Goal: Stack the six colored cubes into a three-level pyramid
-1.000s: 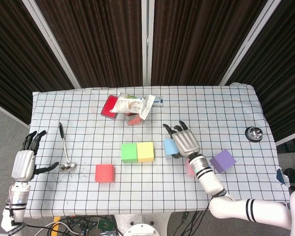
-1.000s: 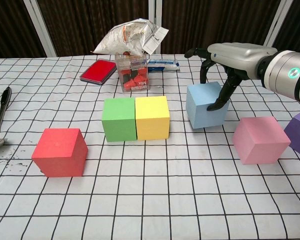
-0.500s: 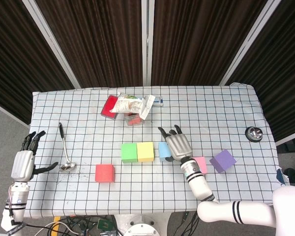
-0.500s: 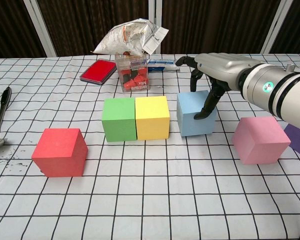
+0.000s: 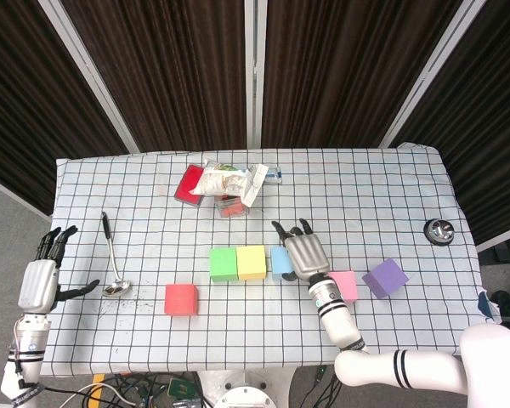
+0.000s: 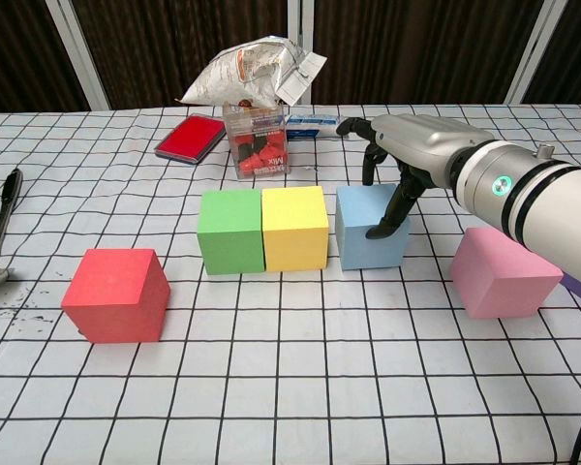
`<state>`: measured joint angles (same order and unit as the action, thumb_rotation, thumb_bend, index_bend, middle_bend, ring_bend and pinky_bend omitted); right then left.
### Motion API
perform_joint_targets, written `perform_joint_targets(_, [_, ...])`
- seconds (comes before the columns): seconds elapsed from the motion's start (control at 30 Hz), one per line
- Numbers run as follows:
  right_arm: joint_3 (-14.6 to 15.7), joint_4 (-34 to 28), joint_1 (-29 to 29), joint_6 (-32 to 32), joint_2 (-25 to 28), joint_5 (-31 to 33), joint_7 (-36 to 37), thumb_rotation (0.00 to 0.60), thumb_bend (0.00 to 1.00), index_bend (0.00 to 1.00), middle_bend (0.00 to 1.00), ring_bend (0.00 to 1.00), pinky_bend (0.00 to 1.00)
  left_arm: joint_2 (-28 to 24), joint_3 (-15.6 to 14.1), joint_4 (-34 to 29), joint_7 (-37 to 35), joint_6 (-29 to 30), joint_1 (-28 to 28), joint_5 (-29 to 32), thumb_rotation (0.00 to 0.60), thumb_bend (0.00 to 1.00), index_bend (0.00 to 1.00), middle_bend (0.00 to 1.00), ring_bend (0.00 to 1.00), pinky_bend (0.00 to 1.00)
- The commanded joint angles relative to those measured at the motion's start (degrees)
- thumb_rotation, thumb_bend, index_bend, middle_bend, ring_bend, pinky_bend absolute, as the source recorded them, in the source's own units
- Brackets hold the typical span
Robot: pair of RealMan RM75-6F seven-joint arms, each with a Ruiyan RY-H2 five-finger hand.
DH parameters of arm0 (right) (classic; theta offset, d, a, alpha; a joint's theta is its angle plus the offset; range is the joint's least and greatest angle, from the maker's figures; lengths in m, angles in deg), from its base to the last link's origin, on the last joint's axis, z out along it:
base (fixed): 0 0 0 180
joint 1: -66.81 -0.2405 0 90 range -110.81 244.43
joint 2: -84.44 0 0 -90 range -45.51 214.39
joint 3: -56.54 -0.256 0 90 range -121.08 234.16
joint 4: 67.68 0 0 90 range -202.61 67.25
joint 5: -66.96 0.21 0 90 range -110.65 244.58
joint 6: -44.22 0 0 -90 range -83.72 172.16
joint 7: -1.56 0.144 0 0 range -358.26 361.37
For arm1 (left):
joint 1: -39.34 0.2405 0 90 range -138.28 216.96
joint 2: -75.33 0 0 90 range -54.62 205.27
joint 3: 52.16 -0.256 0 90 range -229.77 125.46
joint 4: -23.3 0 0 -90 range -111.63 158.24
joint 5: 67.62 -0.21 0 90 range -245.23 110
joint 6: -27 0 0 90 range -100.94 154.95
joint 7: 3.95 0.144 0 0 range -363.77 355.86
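Right hand [image 6: 399, 165]: fingers draped over blue cube [image 6: 368, 231], gripping its top and sides, on the counter [image 6: 290, 387] just beside yellow cube [image 6: 294, 228]. Cube likely light, rigid foam; best taken by opposite faces.

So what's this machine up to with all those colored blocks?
It is building a pyramid's bottom row. The right robot hand holds the blue cube beside the yellow cube and green cube. Red cube, pink cube and purple cube wait loose. The left robot hand hangs idle.
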<state>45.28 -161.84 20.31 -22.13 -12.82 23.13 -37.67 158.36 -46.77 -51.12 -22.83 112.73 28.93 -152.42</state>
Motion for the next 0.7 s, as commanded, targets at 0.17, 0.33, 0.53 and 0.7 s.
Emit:
perform_joint_targets(0.17, [-0.3,0.8,0.6,0.1,-0.7,-0.5,1.7,0.6,0.1,0.0,0.59,0.21,0.0,0.1,0.0,-0.2,0.6,-0.3,-0.1,-0.1,0.6,0.0,0.06,0.13,0.0,0.0])
perform_joint_targets(0.33, [-0.3,1.5,0.7,0.3,-1.0,-1.4,2.3,0.6,0.1,0.0,0.59,0.21,0.0,-0.1,0.1,-0.3,0.7,-0.5,-0.3,-0.2,0.6,0.0,0.06,0.13,0.0,0.0])
perform_joint_targets(0.53, [-0.1,2.6,0.8,1.0,-1.4,-2.0,2.6,0.6,0.1,0.0,0.59,0.21,0.0,-0.1,0.1,-0.3,0.7,-0.6,-0.2,-0.1,0.6,0.0,0.06,0.12,0.0,0.0])
perform_joint_targets(0.7, [-0.2,2.9,0.9,1.3,-1.6,-2.3,3.0,0.6,0.1,0.0,0.59,0.21,0.0,0.0,0.1,-0.2,0.6,-0.8,-0.2,-0.1,0.6,0.0,0.06,0.12,0.0,0.0])
